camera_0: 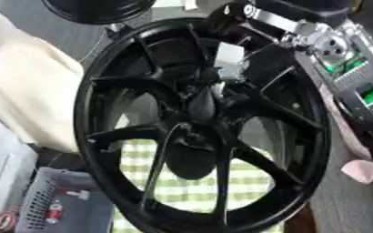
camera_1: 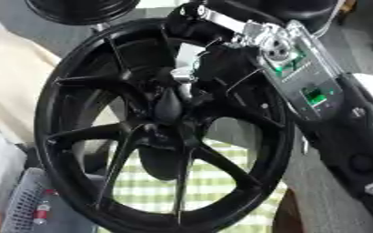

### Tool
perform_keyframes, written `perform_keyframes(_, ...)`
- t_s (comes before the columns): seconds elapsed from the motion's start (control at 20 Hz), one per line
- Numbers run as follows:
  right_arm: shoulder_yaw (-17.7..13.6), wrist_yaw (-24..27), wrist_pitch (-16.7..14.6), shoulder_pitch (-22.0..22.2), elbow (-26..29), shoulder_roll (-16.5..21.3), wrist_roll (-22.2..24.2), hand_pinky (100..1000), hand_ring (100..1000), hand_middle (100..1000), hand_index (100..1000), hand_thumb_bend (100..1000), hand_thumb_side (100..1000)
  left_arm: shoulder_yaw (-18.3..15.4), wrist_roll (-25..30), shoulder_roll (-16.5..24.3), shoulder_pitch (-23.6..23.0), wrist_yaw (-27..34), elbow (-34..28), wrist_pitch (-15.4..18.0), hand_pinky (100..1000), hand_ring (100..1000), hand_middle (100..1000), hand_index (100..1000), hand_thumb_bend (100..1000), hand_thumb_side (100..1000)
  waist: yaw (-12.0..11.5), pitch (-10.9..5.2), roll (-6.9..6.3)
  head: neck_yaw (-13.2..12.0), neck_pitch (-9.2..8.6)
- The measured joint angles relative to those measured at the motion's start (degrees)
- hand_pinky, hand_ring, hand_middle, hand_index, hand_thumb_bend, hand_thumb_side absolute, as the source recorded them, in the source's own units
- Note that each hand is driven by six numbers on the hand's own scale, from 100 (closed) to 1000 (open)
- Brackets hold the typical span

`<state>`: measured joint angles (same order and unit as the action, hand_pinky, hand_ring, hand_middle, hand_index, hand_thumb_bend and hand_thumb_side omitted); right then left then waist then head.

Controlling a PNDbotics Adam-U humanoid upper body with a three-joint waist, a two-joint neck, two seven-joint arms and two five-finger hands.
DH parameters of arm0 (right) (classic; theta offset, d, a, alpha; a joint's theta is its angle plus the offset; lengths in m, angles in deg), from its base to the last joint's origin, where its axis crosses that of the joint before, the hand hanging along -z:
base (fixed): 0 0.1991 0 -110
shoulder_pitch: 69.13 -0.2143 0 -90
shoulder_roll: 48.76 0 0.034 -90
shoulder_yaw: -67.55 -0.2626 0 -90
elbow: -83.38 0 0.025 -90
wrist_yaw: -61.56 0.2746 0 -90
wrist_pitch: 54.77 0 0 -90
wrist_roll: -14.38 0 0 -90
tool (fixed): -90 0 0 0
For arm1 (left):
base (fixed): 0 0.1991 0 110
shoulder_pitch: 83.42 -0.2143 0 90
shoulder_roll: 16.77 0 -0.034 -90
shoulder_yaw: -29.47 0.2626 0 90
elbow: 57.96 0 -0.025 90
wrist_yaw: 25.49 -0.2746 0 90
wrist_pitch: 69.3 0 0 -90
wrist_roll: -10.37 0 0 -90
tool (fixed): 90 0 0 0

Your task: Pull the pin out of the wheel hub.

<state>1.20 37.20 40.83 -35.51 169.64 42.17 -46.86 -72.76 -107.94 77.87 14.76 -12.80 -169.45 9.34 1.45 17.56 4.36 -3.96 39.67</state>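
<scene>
A large black spoked wheel hub (camera_0: 102,82) lies flat and fills most of both views. My right arm (camera_1: 301,77), black with silver joints and green lights, comes in from the upper right across the rim. Its hand (camera_0: 221,77) sits in front of the spokes just above the hub's centre (camera_0: 191,136). A pale silver piece (camera_1: 182,68) shows at the hand, and I cannot make out whether it belongs to the hand or is the pin. The black hand blends into the black spokes. My left hand is out of sight.
Green-and-white checked cloth (camera_0: 182,189) shows through the spokes. A grey mesh basket (camera_0: 42,205) with a red-and-white item stands at the lower left. A cream cover (camera_0: 22,91) lies at the left. Another black round object (camera_0: 98,9) is at the top.
</scene>
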Motion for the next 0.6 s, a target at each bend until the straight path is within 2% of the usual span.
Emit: perform_keyframes(0.6,-0.4,-3.3,-0.9,0.5,-2.3,0.0,0.7,894,777,743,850,575,436,0.0,0.2,0.0,0.0,0.5,0.0,0.0,605,643,506,668,694,529,-0.4,1.13,-0.03,0.6,-0.5)
